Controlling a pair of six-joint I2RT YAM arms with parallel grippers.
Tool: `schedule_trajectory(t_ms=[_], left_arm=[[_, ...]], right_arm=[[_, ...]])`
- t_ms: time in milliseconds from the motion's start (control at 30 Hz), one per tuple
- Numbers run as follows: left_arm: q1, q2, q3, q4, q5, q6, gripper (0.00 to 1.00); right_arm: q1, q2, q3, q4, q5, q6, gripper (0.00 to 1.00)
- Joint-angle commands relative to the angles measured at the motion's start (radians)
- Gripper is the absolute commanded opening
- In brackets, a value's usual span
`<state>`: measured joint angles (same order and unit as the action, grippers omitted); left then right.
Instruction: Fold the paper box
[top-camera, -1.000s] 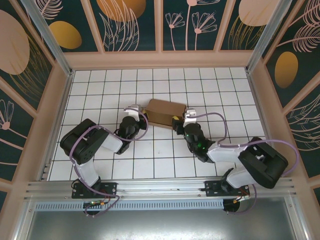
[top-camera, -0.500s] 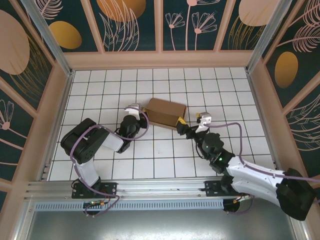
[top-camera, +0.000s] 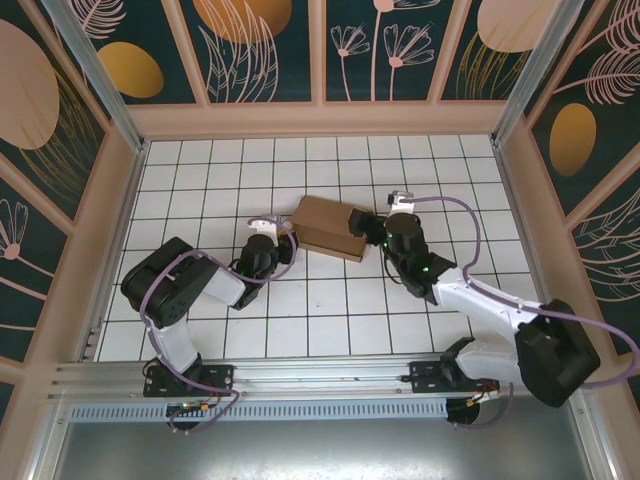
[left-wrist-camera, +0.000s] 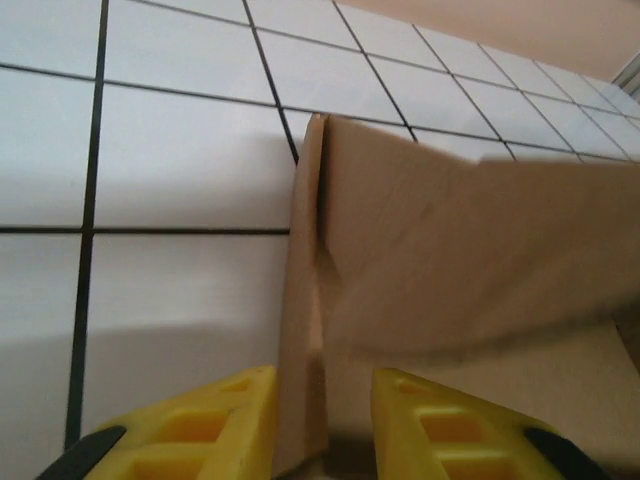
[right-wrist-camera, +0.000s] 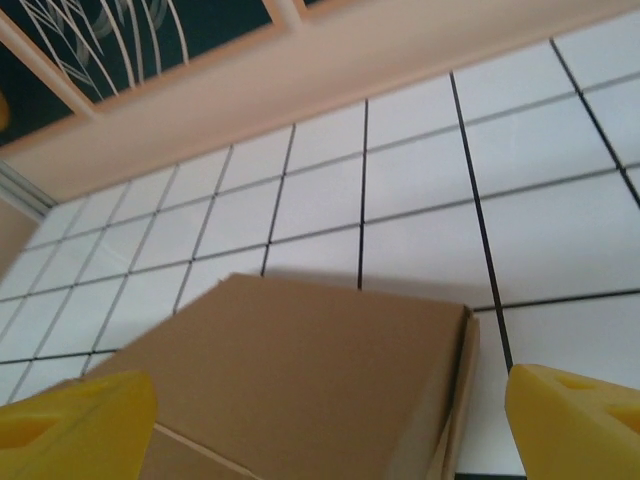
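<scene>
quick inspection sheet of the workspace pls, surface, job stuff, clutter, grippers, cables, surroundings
surface: white tiled table, dark grid lines, no stains or debris seen
job's things: paper box, brown cardboard, partly folded with the lid not fully closed, lying mid-table between the two arms
clutter: nothing seen
grippers: left gripper straddles an upright cardboard edge at the box's left end, and it is unclear whether it clamps it; right gripper is wide open over the box's right end
cables: purple cables loop along both arms, none across the box
surroundings: panelled walls with plant motifs on three sides; metal rail at the near edge carrying the arm bases
</scene>
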<state>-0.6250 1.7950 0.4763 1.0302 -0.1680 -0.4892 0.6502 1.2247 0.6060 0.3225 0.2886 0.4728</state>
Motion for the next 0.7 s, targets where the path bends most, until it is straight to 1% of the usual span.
schedule_trajectory(t_ms=[0, 33, 100, 133, 167, 200, 267, 333, 400, 500, 533, 600, 667], left_arm=[[-0.007, -0.075, -0.046, -0.003, 0.001, -0.038, 0.37], [-0.007, -0.106, -0.065, 0.000, 0.000, -0.042, 0.38], [-0.008, -0.150, -0.104, -0.001, -0.001, -0.053, 0.54], [-0.008, -0.177, -0.130, 0.003, 0.000, -0.055, 0.59], [-0.009, -0.202, -0.156, 0.007, 0.002, -0.059, 0.62], [-0.007, -0.236, -0.187, 0.012, 0.002, -0.061, 0.67], [-0.007, -0.314, -0.247, 0.009, -0.007, -0.059, 0.72], [-0.007, -0.408, -0.284, -0.042, -0.005, -0.050, 0.77], [-0.008, -0.521, -0.289, -0.138, 0.030, -0.005, 0.84], [-0.007, -0.669, -0.291, -0.233, 0.052, 0.039, 0.96], [-0.007, -0.707, -0.287, -0.257, 0.053, 0.049, 0.98], [-0.006, -0.766, -0.264, -0.320, 0.040, 0.058, 0.99], [0.001, -0.767, -0.213, -0.395, 0.029, 0.059, 0.99]], right_arm=[[-0.014, 0.049, 0.055, -0.035, -0.036, 0.060, 0.90], [-0.019, 0.068, 0.064, -0.044, -0.043, 0.070, 0.90], [-0.024, 0.097, 0.075, -0.052, -0.046, 0.086, 0.90], [-0.027, 0.110, 0.078, -0.053, -0.050, 0.091, 0.90], [-0.029, 0.121, 0.081, -0.055, -0.051, 0.093, 0.90], [-0.031, 0.137, 0.084, -0.061, -0.048, 0.096, 0.90], [-0.034, 0.161, 0.086, -0.064, -0.041, 0.093, 0.90], [-0.038, 0.186, 0.078, -0.061, -0.036, 0.089, 0.90], [-0.043, 0.211, 0.059, -0.040, -0.033, 0.082, 0.90], [-0.044, 0.241, 0.023, 0.011, -0.043, 0.058, 0.90], [-0.044, 0.249, 0.014, 0.022, -0.046, 0.052, 0.90], [-0.045, 0.268, 0.000, 0.049, -0.050, 0.037, 0.90], [-0.045, 0.287, -0.008, 0.062, -0.047, 0.024, 0.90]])
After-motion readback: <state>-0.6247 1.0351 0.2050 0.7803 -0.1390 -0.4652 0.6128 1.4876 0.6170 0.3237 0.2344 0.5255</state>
